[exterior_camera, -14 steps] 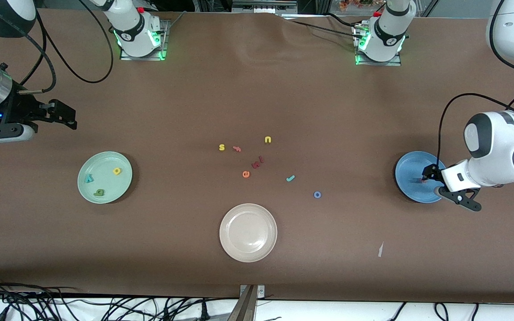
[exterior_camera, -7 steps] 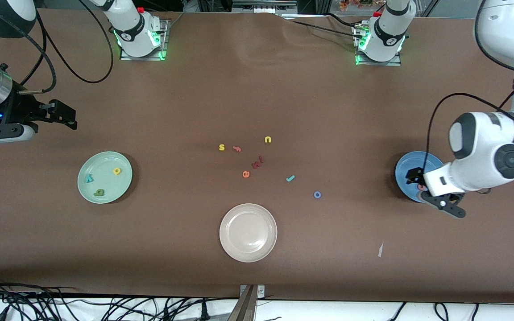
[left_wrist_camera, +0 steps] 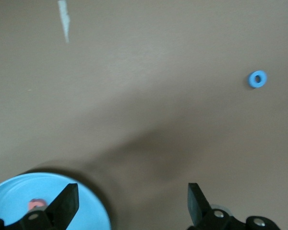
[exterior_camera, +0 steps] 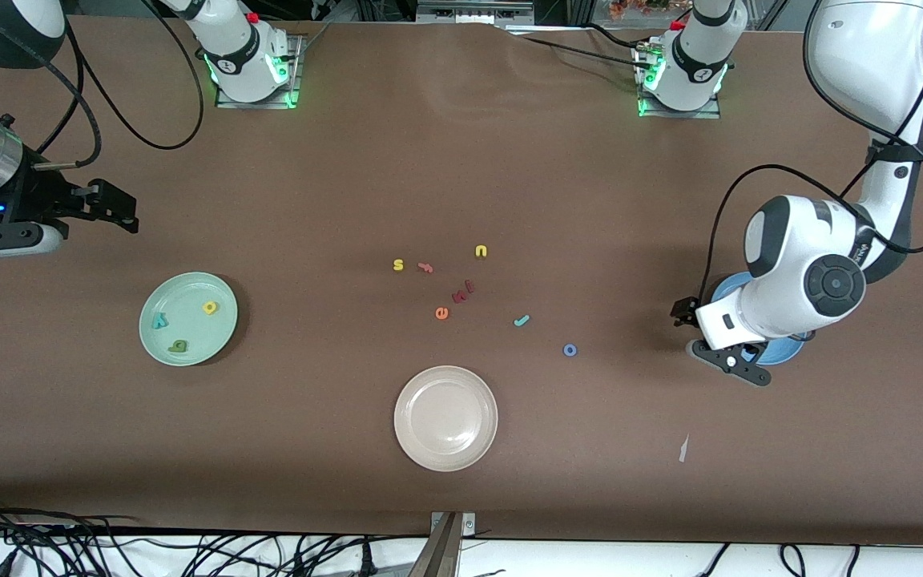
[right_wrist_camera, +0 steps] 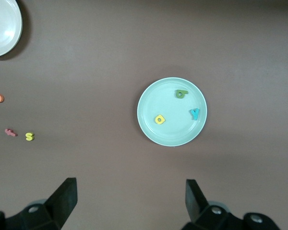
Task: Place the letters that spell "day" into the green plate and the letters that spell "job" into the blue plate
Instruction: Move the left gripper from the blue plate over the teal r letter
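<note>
Front view: the green plate (exterior_camera: pixel 188 318) lies toward the right arm's end of the table and carries the yellow letter (exterior_camera: pixel 210 307), the teal y (exterior_camera: pixel 159 321) and the dark green letter (exterior_camera: pixel 179 346). The blue plate (exterior_camera: pixel 774 349), toward the left arm's end, is largely covered by the left arm. The left gripper (exterior_camera: pixel 706 338) hangs over the table at the plate's edge, fingers spread, holding nothing. The teal j (exterior_camera: pixel 521 320) and the blue o (exterior_camera: pixel 570 349) lie on the bare table near the middle, the o nearer the camera. The right gripper (exterior_camera: pixel 109 210) waits above the table's edge, open.

Left wrist view: the spread fingers (left_wrist_camera: pixel 67 203) frame bare table; the blue plate (left_wrist_camera: pixel 81 201) holds the salmon-red letter (left_wrist_camera: pixel 36 204); the blue o (left_wrist_camera: pixel 258 79) lies well apart.

Right wrist view: the green plate (right_wrist_camera: pixel 149 115) with its three letters lies beyond the parted fingers (right_wrist_camera: pixel 65 194).
</note>
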`<state>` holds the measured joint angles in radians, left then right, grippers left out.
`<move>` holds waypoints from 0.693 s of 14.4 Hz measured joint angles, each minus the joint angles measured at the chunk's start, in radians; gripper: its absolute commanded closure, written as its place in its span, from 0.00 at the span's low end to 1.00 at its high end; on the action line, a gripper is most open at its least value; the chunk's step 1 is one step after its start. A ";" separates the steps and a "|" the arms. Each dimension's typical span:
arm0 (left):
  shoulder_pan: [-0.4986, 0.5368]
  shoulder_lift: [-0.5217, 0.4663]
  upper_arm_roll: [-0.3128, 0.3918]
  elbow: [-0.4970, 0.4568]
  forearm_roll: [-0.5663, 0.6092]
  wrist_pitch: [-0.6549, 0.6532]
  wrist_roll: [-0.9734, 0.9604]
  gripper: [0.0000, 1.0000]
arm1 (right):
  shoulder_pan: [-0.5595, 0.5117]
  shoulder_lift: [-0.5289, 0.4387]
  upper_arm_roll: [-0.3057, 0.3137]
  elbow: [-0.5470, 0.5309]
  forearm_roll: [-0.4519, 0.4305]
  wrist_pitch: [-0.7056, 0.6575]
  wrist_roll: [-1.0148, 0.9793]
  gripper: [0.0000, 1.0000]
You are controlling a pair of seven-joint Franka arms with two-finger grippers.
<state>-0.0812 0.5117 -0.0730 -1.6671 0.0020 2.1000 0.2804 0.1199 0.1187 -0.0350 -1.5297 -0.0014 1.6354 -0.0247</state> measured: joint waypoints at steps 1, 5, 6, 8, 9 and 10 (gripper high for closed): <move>-0.016 0.000 -0.002 0.000 -0.001 -0.001 -0.028 0.00 | 0.000 0.000 0.000 0.000 0.000 0.000 0.000 0.00; -0.103 0.000 -0.007 0.007 -0.001 -0.003 -0.154 0.00 | 0.000 0.001 0.000 0.000 0.000 0.000 0.000 0.00; -0.117 0.000 -0.008 0.009 -0.001 -0.003 -0.178 0.00 | 0.000 0.001 0.000 0.000 0.000 0.000 0.000 0.00; -0.140 0.000 -0.009 0.016 -0.001 -0.004 -0.211 0.00 | 0.000 0.001 0.000 0.000 0.000 0.000 0.000 0.00; -0.150 0.000 -0.010 0.023 -0.001 -0.007 -0.220 0.00 | 0.000 0.001 0.000 0.000 0.000 0.000 0.000 0.00; -0.161 0.000 -0.011 0.034 -0.001 -0.015 -0.229 0.00 | 0.000 0.001 0.000 0.000 0.000 0.000 0.000 0.00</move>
<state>-0.2418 0.5118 -0.0837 -1.6335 0.0009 2.0846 0.0516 0.1199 0.1193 -0.0350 -1.5298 -0.0014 1.6353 -0.0247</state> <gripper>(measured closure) 0.000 0.000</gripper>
